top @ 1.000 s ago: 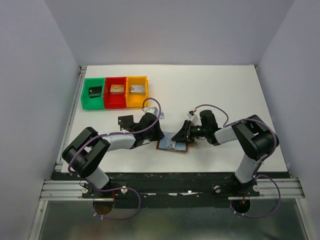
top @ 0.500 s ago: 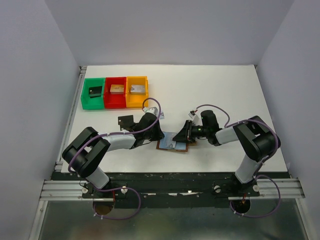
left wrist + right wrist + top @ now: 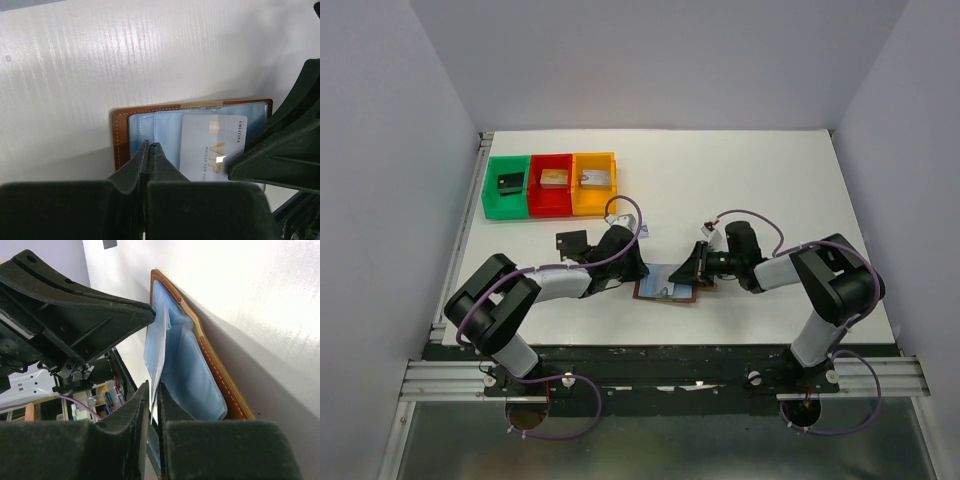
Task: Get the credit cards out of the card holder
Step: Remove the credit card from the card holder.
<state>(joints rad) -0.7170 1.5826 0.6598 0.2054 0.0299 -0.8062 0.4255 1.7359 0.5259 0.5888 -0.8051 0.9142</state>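
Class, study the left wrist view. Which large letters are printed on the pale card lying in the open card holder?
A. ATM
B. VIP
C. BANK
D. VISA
B: the pale card in the brown leather card holder carries the large gold letters VIP.

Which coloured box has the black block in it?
The green bin, leftmost of the three. It holds the black block; the red bin and orange bin hold paler ones.
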